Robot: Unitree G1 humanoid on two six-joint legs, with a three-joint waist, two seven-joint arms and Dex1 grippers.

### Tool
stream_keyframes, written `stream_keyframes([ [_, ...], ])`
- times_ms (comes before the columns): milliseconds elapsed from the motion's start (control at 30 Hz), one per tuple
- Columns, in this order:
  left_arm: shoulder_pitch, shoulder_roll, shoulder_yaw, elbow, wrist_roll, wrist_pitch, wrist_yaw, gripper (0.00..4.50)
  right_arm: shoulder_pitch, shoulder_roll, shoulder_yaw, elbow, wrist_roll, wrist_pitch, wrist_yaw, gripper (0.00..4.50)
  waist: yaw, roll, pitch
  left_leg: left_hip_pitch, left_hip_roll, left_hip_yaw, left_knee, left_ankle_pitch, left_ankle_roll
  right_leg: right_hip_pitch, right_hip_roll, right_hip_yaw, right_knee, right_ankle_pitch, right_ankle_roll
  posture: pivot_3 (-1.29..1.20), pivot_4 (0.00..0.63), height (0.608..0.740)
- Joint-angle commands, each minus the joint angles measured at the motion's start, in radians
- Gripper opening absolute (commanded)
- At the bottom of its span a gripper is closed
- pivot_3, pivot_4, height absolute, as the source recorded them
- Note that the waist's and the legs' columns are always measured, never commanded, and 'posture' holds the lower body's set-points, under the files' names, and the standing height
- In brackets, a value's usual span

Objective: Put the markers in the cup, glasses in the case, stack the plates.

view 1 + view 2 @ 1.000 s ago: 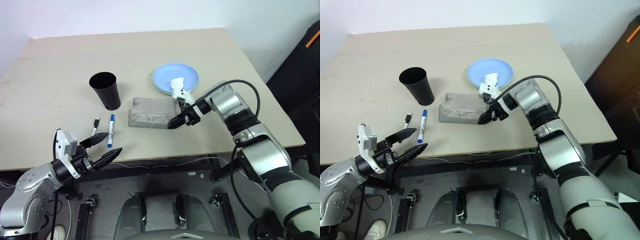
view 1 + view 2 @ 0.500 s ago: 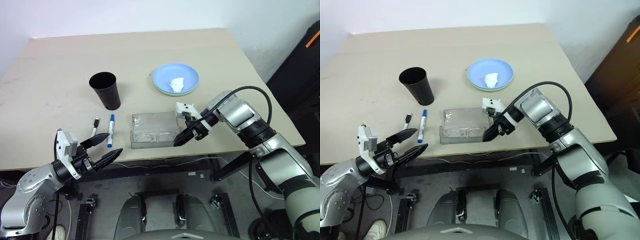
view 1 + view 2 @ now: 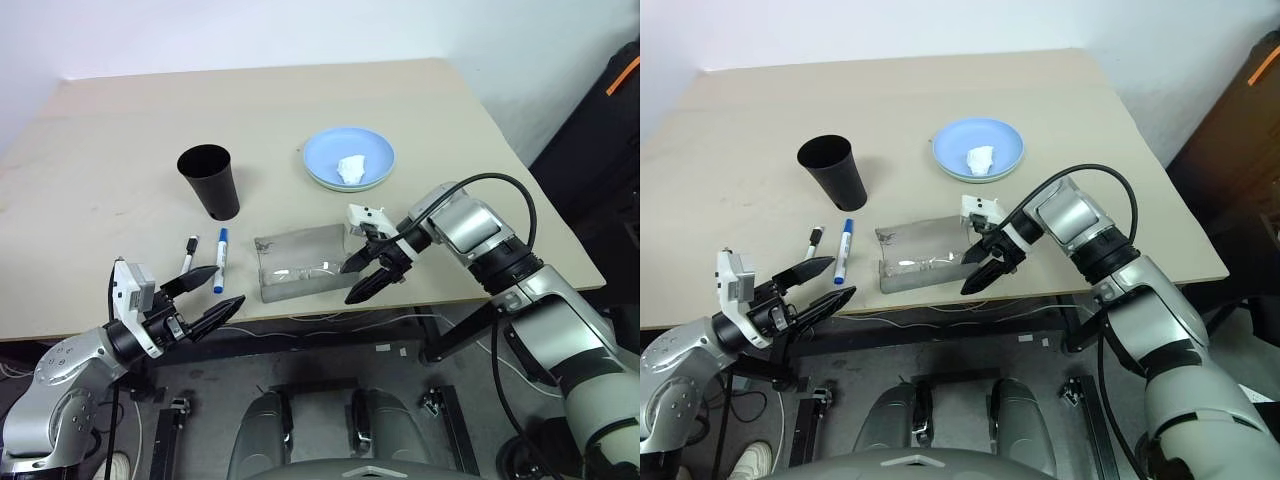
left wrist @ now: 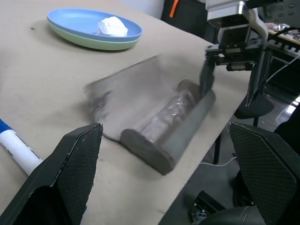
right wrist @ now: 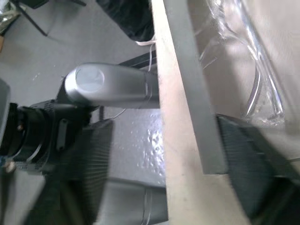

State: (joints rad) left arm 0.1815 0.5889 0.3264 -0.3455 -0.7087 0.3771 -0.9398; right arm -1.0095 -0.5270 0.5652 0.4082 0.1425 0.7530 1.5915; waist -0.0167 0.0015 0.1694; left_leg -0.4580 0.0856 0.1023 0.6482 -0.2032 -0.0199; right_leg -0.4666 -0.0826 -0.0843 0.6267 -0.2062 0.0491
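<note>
At the near edge of the table the grey case lies open, its flat lid spread away from the edge and the clear glasses resting in the trough. The right arm reaches in from the side with its elbow bent and its wrist angled down toward the case's end. The right gripper stands with its two black fingers spread apart, one beside the case's end and the other hanging past the table's lip, and nothing between them. The right wrist view looks down along the case's near wall, the glasses just inside it, the spread fingers to either side.

The left arm is held low off the near left corner, forearm roughly level, pointing across toward the case. The left gripper is wide open and empty, well apart from everything on the table.

Just beyond it lie the two markers, the blue-capped one beside the black-capped one, both flat on the table. The black cup stands upright behind them. Farther right the light blue plate sits on the pale green plate, with a crumpled white tissue on top
</note>
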Motion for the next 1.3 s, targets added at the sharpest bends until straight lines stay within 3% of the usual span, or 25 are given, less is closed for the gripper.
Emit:
stream_keyframes([
  [33, -0.016, 0.003, -0.003, -0.018, -0.007, -0.010, -0.002, 4.50, -0.037, 0.004, -0.061, 0.016, 0.015, 0.005, -0.020, 3.85, 0.003, 0.000, 0.000, 0.000, 0.000, -0.001, 0.000, 0.000, 0.000, 0.000, 0.000, -0.001, -0.001, 0.001, -0.001, 0.00, 0.150, 0.735],
  [467, -0.063, 0.013, -0.020, -0.037, -0.024, 0.028, 0.031, 4.50, -0.060, 0.055, -0.288, 0.019, 0.135, -0.010, -0.109, 3.85, 0.003, 0.000, 0.000, -0.003, 0.000, 0.000, 0.000, 0.001, 0.002, 0.001, 0.002, 0.001, -0.002, 0.001, 0.000, 0.00, 0.150, 0.735],
  [600, -0.070, 0.013, 0.014, -0.049, -0.068, 0.048, 0.041, 4.50, -0.151, 0.119, -0.402, 0.192, 0.155, 0.002, -0.246, 3.85, 0.002, 0.000, 0.000, -0.003, 0.000, 0.001, 0.000, 0.000, 0.000, 0.001, 0.002, 0.001, -0.002, 0.001, -0.001, 0.00, 0.150, 0.735],
  [900, -0.015, 0.054, 0.088, -0.047, -0.118, 0.070, 0.015, 4.50, -0.346, 0.277, -0.460, 0.608, 0.100, -0.014, -0.475, 3.85, -0.003, 0.000, 0.000, -0.003, 0.000, 0.000, -0.001, 0.001, 0.001, 0.000, 0.003, 0.001, -0.001, 0.001, -0.001, 0.00, 0.150, 0.735],
  [1033, -0.012, 0.056, 0.092, -0.046, -0.119, 0.066, 0.018, 4.50, -0.364, 0.331, -0.466, 0.682, 0.072, -0.063, -0.512, 3.02, 0.001, 0.000, 0.000, -0.003, 0.000, 0.001, -0.001, 0.001, 0.002, 0.001, 0.002, 0.001, -0.002, 0.001, -0.001, 0.00, 0.150, 0.735],
  [1300, 0.012, 0.050, 0.090, -0.057, -0.111, 0.057, 0.016, 4.50, -0.348, 0.414, -0.424, 0.769, -0.050, -0.213, -0.593, 0.19, -0.003, 0.000, 0.000, -0.003, 0.000, 0.001, -0.001, 0.001, 0.001, 0.001, 0.002, 0.001, -0.002, 0.001, -0.001, 0.00, 0.150, 0.735],
])
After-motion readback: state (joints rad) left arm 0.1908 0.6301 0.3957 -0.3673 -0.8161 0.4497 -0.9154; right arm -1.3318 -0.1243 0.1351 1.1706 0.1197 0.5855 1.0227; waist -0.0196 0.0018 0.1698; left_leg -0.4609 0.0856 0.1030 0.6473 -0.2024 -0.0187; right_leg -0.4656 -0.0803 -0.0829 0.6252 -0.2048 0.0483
